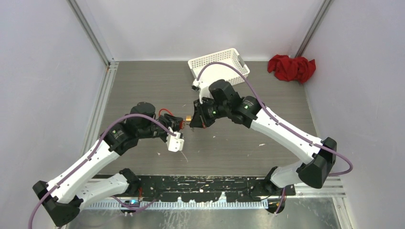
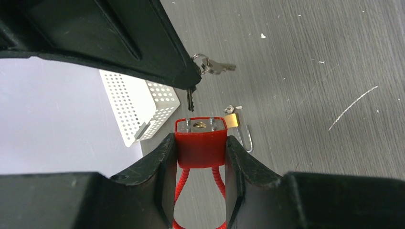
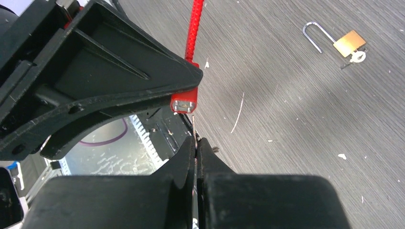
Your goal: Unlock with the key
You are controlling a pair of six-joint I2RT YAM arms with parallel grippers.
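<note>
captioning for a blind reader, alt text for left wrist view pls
The left claw grips a red lock; the right claw holds a key pointed at its keyhole, not yet in. An open brass padlock and a white basket sit behind.

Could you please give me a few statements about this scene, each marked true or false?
1. The left pincer grips the red lock. True.
2. The right pincer is open and empty. False: it is shut on a key.
3. A brass padlock lies on the table, shackle open. True.
4. The cloth lies in the basket. False: it lies on the table, apart from the basket.
</note>
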